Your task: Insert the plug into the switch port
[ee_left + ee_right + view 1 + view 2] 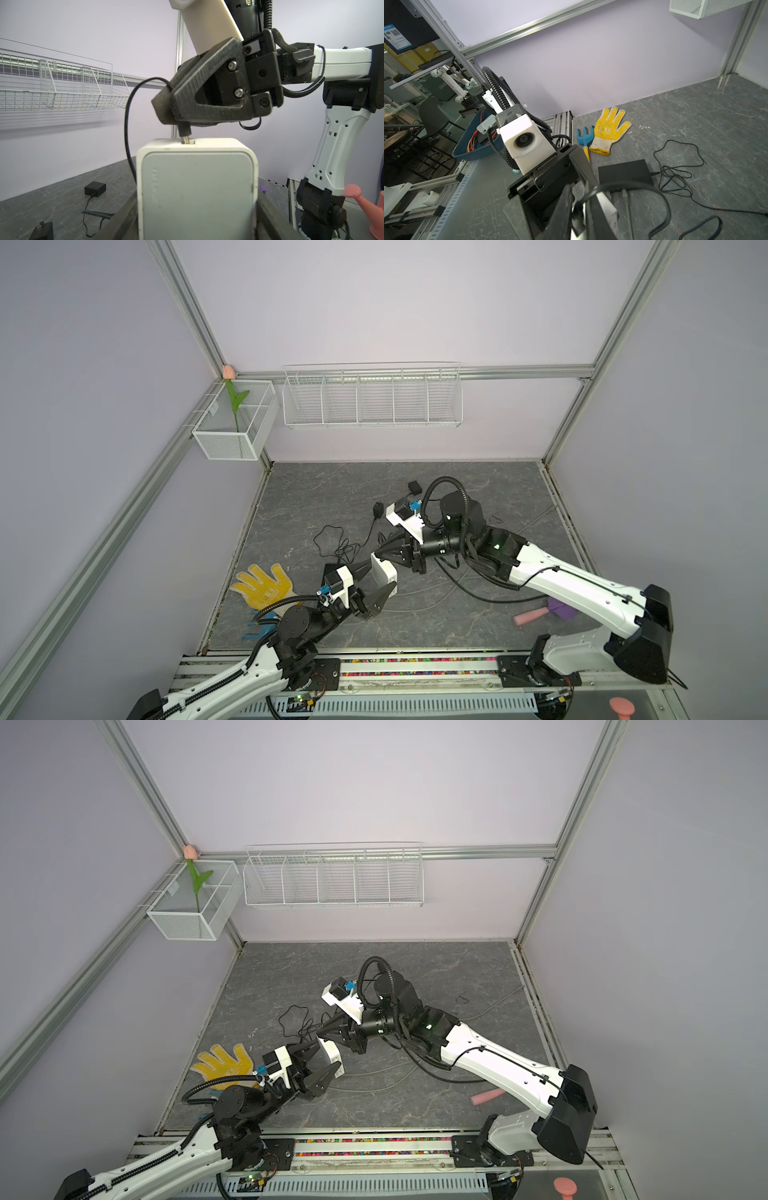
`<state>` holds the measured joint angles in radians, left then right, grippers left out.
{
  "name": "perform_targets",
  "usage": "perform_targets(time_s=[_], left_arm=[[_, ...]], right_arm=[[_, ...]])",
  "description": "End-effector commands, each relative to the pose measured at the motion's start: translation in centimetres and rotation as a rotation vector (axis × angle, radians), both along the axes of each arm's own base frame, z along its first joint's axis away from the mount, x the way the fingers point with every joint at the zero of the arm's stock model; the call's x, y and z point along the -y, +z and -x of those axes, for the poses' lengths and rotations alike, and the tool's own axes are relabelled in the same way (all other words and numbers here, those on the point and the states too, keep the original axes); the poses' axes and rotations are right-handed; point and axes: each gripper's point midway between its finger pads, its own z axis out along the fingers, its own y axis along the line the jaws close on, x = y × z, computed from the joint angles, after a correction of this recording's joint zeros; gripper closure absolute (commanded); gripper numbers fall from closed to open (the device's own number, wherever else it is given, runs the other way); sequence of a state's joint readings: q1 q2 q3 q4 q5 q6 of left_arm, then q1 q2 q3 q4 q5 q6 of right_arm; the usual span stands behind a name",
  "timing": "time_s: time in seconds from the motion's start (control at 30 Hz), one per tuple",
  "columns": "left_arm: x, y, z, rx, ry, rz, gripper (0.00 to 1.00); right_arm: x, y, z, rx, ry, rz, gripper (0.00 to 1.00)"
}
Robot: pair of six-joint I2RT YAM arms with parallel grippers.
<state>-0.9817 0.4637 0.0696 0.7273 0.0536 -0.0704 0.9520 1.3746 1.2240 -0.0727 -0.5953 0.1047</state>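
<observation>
My left jaws clamp the rigid, probably light switch [197, 187] by its sides, right jaws pinch the small plug [185, 131] at its stiff boot; cable [127, 116] likely tugs.

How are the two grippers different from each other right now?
The left gripper is spread wide around the white switch; the right gripper is shut on the slim black plug. The left gripper only steadies the switch; the right gripper holds the plug's tip at the port. Both are black and wedge-shaped.

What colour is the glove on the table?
Yellow, dotted, with a cream cuff; the glove shows best in the right wrist view.
</observation>
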Motion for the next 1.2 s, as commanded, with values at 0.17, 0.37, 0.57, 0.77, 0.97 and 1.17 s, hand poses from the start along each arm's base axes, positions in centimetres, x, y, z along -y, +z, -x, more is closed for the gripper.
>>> perform_targets(time_s=[0.17, 0.37, 0.57, 0.77, 0.97, 1.17], left_arm=[[-0.2, 2.7, 0.3, 0.044, -0.007, 0.042, 1.0], [-0.5, 3.5, 0.5, 0.049, -0.008, 0.072, 1.0], [-1.0, 5.4, 0.8, 0.083, -0.006, 0.116, 1.0], [-1.1, 6.7, 1.0, 0.124, -0.005, 0.142, 1.0], [-1.6, 8.1, 1.1, 0.147, 0.004, 0.195, 1.0], [-2.1, 10.5, 1.5, 0.182, 0.004, 0.24, 1.0]], right_arm=[[0.1, 0.0, 0.4, 0.034, 0.002, 0.005, 0.94], [0.5, -0.9, 0.7, 0.045, -0.009, 0.019, 0.94], [0.9, -2.9, 1.1, 0.019, -0.02, 0.038, 0.94], [1.0, -3.6, 1.4, -0.005, -0.023, 0.032, 0.94], [1.4, -3.0, 1.7, 0.002, -0.024, 0.008, 0.94], [1.7, -3.6, 1.8, -0.003, -0.028, 0.007, 0.93]])
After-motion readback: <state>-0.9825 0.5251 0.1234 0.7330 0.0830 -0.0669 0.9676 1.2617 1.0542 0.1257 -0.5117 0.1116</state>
